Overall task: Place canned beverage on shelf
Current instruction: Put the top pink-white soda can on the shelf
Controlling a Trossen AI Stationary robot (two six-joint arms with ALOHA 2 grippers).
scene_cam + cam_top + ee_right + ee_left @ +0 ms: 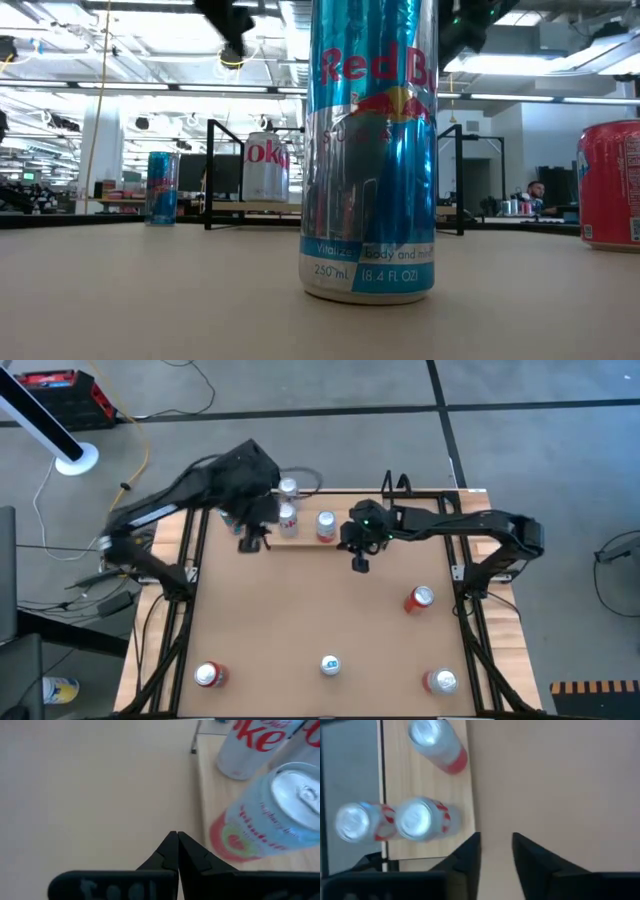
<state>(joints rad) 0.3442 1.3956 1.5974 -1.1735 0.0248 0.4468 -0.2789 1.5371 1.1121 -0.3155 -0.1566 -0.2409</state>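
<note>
Cans stand in two groups on the brown tabletop [300,610]. Three are upright on the shelf [305,538], a pale wood plank in a black rod frame along the far edge of the tabletop: two silver-and-red cola cans [288,516] side by side at the left end of the plank, and one white can with a red base [326,526] a little to their right. In the left wrist view the same three cans sit on the plank [427,795], the two cola cans [420,820] touching or nearly so. Five more cans stand loose on the tabletop: a red can [418,599] right of centre, a red can [209,675] near the front left corner, a blue-and-silver can [330,665] at front centre, a red can [441,680] near the front right corner, and a blue-and-silver can at the back left, left of the shelf. The left gripper [252,540] hangs over the tabletop just in front of the shelf's left end, its fingers [470,857] apart with nothing between them. The right gripper [360,563] hangs over the tabletop just in front of the shelf's right part, near the white can [265,815], its fingers [167,852] pressed together and empty.
</note>
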